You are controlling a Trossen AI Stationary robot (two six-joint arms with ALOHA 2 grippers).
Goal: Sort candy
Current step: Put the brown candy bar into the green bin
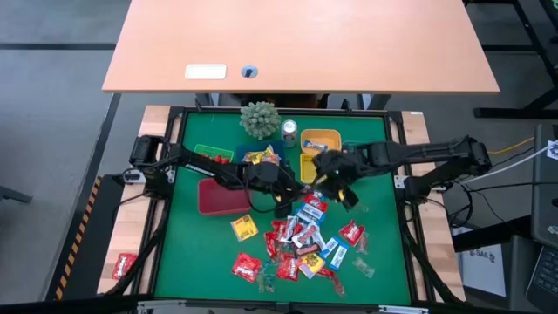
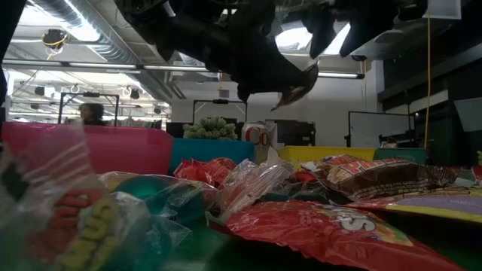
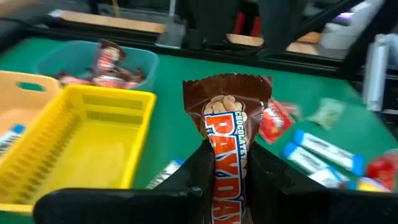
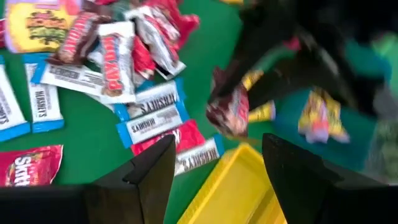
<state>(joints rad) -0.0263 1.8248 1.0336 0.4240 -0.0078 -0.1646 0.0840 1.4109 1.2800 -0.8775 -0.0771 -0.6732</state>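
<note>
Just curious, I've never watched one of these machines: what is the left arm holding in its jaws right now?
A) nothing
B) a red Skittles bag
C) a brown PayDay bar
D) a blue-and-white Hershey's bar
C: the left wrist view shows the left gripper with its jaws shut on a brown PayDay bar, lifted above the green mat.

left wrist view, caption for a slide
Left gripper shut on a PayDay candy bar, held beside the yellow bin.
</note>
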